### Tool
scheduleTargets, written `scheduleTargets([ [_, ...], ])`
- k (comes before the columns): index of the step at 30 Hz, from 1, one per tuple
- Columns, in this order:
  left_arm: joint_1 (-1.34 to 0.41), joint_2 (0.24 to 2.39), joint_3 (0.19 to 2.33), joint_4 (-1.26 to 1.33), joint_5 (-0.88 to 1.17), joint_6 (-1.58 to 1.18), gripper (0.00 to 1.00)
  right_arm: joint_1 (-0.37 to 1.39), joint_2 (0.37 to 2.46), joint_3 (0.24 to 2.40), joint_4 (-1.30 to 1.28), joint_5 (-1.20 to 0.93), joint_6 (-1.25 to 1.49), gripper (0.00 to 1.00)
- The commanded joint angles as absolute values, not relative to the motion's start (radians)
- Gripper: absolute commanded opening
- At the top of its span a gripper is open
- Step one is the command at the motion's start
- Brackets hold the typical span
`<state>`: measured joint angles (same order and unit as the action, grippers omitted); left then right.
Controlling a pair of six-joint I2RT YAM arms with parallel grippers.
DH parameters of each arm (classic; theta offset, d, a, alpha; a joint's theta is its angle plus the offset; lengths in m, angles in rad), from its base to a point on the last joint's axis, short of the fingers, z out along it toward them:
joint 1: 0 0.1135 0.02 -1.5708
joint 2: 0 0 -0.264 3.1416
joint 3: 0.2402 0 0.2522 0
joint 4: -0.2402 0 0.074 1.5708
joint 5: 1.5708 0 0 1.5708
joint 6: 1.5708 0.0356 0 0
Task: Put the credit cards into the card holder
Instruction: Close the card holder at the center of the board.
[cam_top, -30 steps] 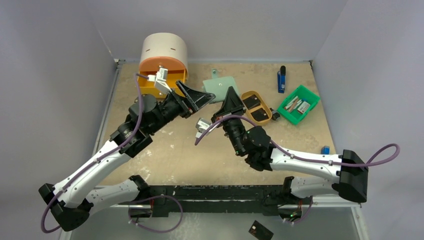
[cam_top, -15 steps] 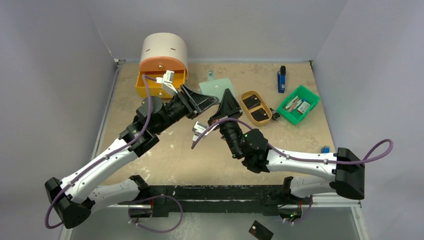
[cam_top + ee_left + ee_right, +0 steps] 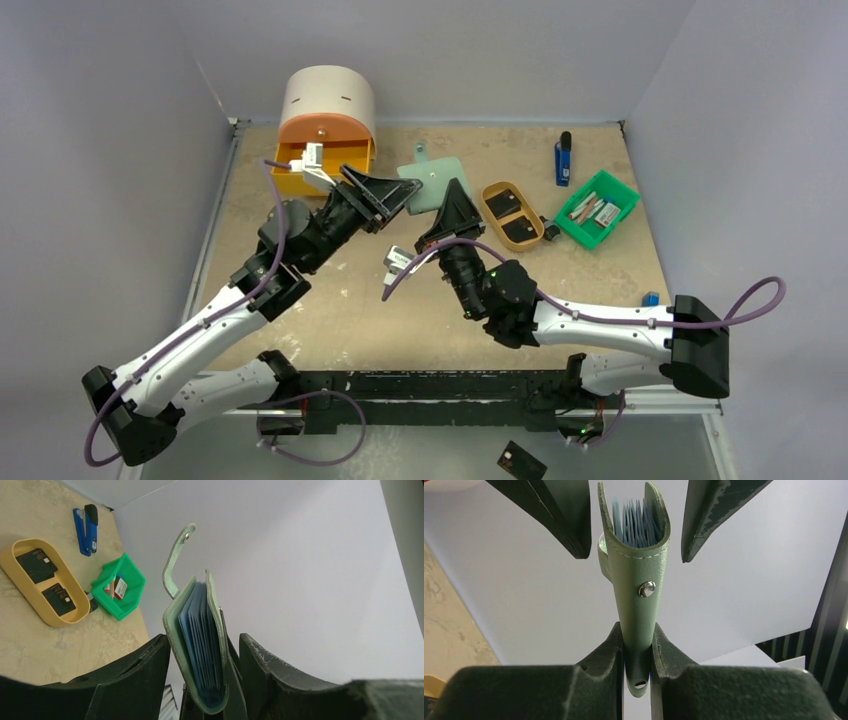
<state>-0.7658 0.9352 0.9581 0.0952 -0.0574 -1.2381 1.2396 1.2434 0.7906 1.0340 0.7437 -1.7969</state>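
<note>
**Right claw clamps the card holder while the left claw straddles its open edge**

Right claw [image 3: 637,630] is closed tight on the folded spine end of the card holder [image 3: 639,565], pinching it from both flat sides and holding it up off the counter [image 3: 330,300]. The holder's long axis runs straight out from this claw toward the left claw [image 3: 202,640]. Its open edge and pale blue pocket mouths face that left claw, and the snap tab sticks out to one side.

Left claw stands apart, one finger on each side of the open edge. The right wrist view shows a gap on both sides, so it grips nothing.

Two credit cards [image 3: 503,204] lie flat in the tan tray [image 3: 48,582], just beside the right claw on the right arm's side and beyond it from the left arm. Neither card is in the holder yet.

The free claw is therefore the farther one from the cards. I judge that the left arm would have to reach past the held wallet to fetch one, then bring it back edge-first along the holder's axis into a pocket.
</note>
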Motion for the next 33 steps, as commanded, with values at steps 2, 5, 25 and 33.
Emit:
scheduleTargets([
  [2, -0.764, 0.973, 0.972, 0.190, -0.023, -1.262, 0.50, 1.250, 1.215, 0.812, 1.131, 0.759, -1.801, 0.00],
  [5, -0.765, 0.982, 0.960, 0.225, -0.005, -1.273, 0.43, 1.250, 1.214, 0.816, 1.132, 0.761, -1.800, 0.00],
  [25, -0.760, 0.789, 1.193, -0.313, -0.355, -0.716, 0.00, 1.111, 1.128, 1.237, -0.203, 0.179, -0.343, 0.95],
  [33, -0.759, 0.737, 1.295, -0.602, 0.166, -0.332, 0.00, 0.592, 0.971, 1.105, 0.089, -0.736, 0.249, 0.96],
])
